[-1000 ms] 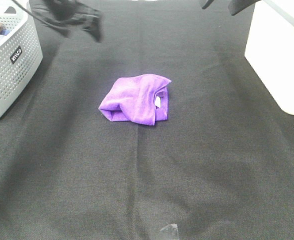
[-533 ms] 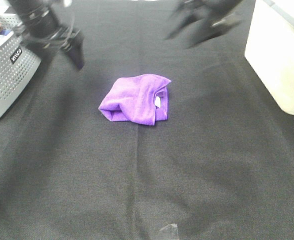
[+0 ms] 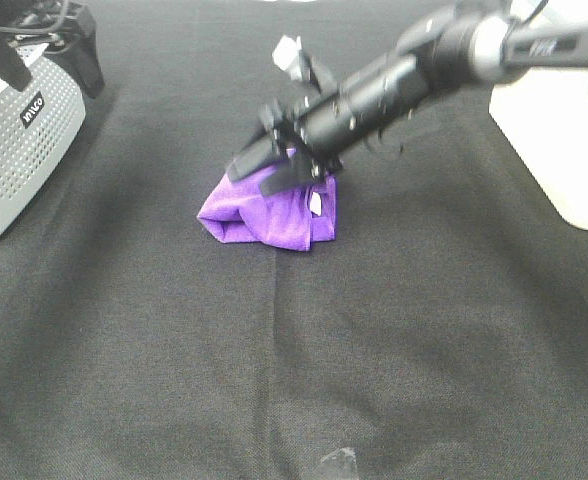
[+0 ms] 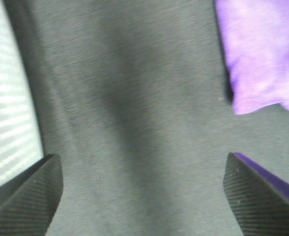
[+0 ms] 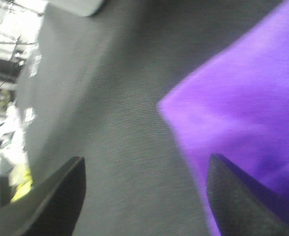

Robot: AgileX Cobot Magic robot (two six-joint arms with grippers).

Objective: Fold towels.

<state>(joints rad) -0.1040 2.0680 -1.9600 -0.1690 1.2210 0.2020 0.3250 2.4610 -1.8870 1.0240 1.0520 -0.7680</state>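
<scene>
Exterior high view shows us the purple towel (image 3: 262, 215) lying crumpled near the middle of the counter (image 3: 394, 340), a little toward its far edge. We see the right gripper (image 3: 267, 170) reaching in from the far-right corner, its jaws partly open over the towel's far side; we cannot tell whether they touch it. The left gripper (image 4: 144, 196) hangs at the far-left corner beside the perforated basket (image 3: 14, 150), jaws wide, holding nothing. 1 white bin (image 3: 559, 130) sits at the right edge.
</scene>
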